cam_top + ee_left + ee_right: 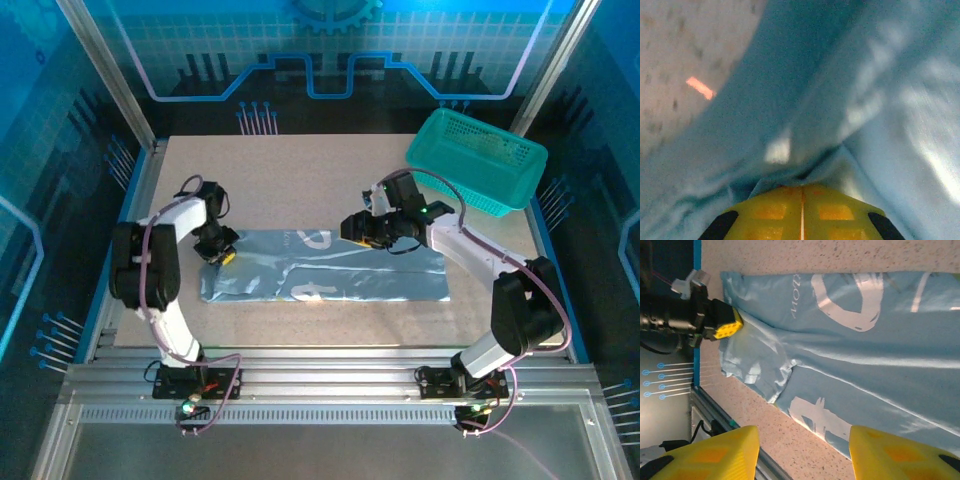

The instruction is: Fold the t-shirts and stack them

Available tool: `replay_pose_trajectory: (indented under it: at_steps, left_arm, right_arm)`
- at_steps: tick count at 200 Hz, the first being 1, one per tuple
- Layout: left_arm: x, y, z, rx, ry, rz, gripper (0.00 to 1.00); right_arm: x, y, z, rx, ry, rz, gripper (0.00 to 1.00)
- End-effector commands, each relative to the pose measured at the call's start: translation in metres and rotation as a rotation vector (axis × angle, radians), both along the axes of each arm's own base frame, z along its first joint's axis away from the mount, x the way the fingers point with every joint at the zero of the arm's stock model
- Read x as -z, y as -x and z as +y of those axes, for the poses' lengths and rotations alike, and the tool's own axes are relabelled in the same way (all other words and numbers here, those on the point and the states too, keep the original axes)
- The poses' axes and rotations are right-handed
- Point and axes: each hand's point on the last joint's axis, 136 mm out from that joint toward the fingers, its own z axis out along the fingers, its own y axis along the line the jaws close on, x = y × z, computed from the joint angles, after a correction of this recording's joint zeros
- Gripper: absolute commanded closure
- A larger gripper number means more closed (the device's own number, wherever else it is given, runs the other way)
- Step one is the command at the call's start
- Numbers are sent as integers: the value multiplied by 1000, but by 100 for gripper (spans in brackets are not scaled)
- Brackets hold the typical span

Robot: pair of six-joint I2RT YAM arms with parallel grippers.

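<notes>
One pale grey-blue t-shirt [340, 275] lies folded lengthwise into a long strip across the middle of the table, its white block lettering facing up [845, 305]. My left gripper [222, 250] sits at the shirt's left end. In the left wrist view its yellow fingers [770, 210] are pressed together, shut on a bunched fold of the shirt fabric [865, 75]. My right gripper [360, 228] hovers above the shirt's far edge near the middle. It is open [805, 455], its yellow fingers [715, 455] wide apart with nothing between them. The right wrist view also takes in the left gripper [725, 327].
A teal plastic mesh basket [480, 160] stands tilted at the back right corner. Bare speckled tabletop [300, 170] stretches behind the shirt. A metal rail [320, 375] runs along the near edge, and blue walls enclose the cell.
</notes>
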Motion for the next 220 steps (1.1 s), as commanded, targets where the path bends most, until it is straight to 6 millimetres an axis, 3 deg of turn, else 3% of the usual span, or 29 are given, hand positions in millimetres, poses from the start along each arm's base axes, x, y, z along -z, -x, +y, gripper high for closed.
replay_pose_trajectory:
  at_steps: [1, 16, 30, 45, 58, 69, 88, 116, 154, 183, 220]
  left_arm:
    - [6, -42, 9, 58, -5, -74, 91]
    - [-3, -59, 8, 61, -1, -109, 91]
    - [-26, -65, 8, 62, -42, -143, 92]
    - [-58, -58, 1, 68, -114, -191, 84]
    - [-78, -44, -22, 59, -111, -240, 81]
    - [-78, -27, -55, 37, -31, -250, 81]
    - [-58, 3, -101, -42, 103, -189, 82]
    - [-32, 7, -118, -186, 182, -146, 83]
    - [4, -19, -110, -140, 107, -50, 85]
    - [22, -47, -112, -90, 103, -26, 86]
    - [24, -128, -135, -13, 159, -162, 86]
  right_arm:
    - [10, -6, -22, 55, 64, 30, 48]
    - [16, -8, -37, 98, 110, 54, 48]
    - [25, -10, -56, 146, 176, 78, 48]
    - [37, -11, -79, 203, 244, 123, 49]
    - [50, -12, -96, 242, 299, 173, 49]
    - [63, -11, -105, 256, 325, 217, 50]
    - [83, -12, -114, 262, 371, 280, 51]
    - [97, -19, -123, 258, 449, 318, 51]
    - [129, -7, -134, 260, 529, 451, 52]
    - [133, 2, -145, 310, 576, 501, 52]
    - [146, 29, -150, 397, 605, 609, 52]
